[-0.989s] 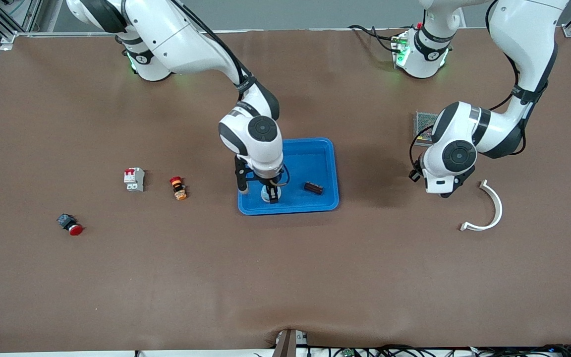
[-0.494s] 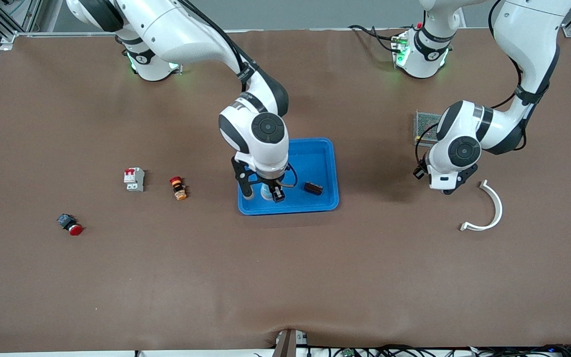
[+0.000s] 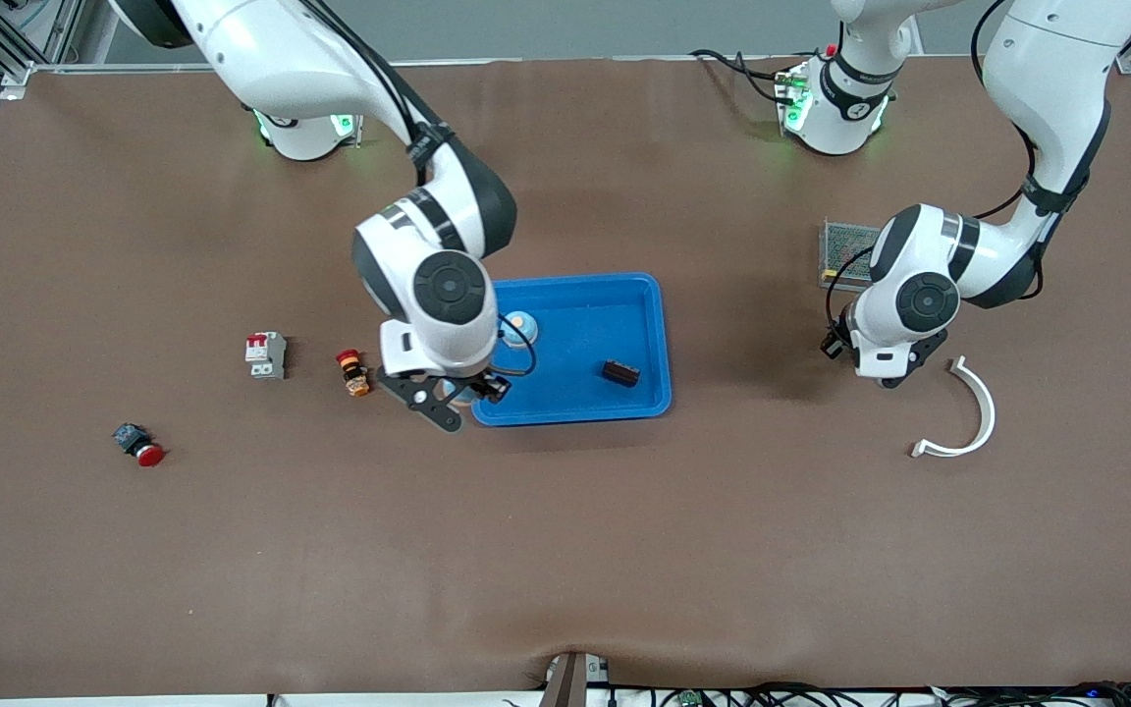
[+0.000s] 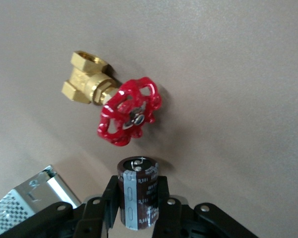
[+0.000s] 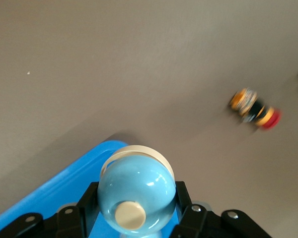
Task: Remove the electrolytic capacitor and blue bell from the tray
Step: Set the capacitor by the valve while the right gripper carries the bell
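Bell [image 5: 137, 191] clamped in right tool [image 5: 134, 208]; capacitor [image 4: 138, 192] clamped in left tool [image 4: 139, 210], fingertips cut off.

My right tool [image 5: 134, 218] holds the bell [image 5: 135, 188], a glossy pale-blue dome with a cream button and rim, over the blue tray's [image 3: 624, 295] corner. My left tool [image 4: 139, 218] grips the capacitor [image 4: 138, 191], a dark brown cylinder with a silver stripe, above the counter [image 4: 228, 74].
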